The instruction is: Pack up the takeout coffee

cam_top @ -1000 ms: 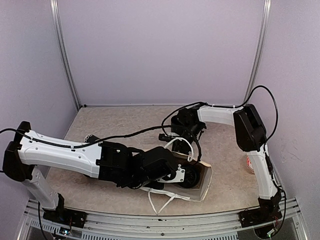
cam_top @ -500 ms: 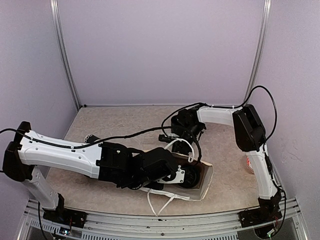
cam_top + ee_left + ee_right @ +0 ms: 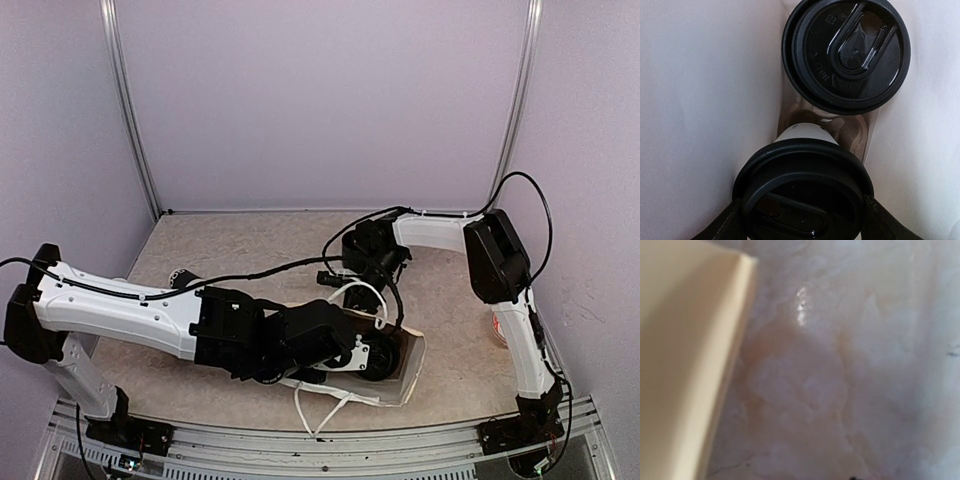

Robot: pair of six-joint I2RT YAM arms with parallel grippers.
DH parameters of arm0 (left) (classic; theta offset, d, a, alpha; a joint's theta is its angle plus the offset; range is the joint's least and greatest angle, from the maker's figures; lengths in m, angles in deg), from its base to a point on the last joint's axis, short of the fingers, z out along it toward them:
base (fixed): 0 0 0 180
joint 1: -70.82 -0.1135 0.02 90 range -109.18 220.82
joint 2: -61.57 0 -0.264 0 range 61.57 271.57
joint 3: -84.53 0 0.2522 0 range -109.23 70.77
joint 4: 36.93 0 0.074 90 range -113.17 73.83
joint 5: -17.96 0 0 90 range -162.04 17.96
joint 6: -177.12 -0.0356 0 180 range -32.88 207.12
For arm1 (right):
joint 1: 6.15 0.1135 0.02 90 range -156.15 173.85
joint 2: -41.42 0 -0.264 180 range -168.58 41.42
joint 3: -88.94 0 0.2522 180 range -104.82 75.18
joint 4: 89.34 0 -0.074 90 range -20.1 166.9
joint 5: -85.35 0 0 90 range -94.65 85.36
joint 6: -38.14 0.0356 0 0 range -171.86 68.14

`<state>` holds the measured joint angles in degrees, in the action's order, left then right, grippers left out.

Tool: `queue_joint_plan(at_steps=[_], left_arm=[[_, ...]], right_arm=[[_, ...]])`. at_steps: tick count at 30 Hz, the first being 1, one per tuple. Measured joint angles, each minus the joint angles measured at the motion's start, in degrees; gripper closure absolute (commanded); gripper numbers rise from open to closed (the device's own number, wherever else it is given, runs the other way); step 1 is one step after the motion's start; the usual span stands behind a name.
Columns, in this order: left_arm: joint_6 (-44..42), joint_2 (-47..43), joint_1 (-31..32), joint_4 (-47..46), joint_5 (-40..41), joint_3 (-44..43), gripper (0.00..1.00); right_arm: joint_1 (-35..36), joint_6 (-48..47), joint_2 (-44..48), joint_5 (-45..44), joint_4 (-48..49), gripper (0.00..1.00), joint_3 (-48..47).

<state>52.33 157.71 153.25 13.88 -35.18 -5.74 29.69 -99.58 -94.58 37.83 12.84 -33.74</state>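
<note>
left pincer [image 3: 802,207] – gripping one takeout cup [image 3: 807,134] inside the paper bag [image 3: 700,100], just beside the packed cup [image 3: 846,52]. right pincer [image 3: 362,262] – grip state not showing. risk: lids colliding, held cup tipping on release.

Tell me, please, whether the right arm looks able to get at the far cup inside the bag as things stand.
Probably not: the left gripper, shut on the near cup, fills the mouth of the bag before the far cup; the right gripper is outside.
</note>
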Motion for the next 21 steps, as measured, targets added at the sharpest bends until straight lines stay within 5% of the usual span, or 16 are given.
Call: queue_joint_plan(at_steps=[21], left_arm=[[1.3, -3.9, 0.2, 1.9, -6.4, 0.5, 0.40]], right_arm=[[0.1, 0.0, -1.8, 1.7, -1.0, 0.59, -0.3]])
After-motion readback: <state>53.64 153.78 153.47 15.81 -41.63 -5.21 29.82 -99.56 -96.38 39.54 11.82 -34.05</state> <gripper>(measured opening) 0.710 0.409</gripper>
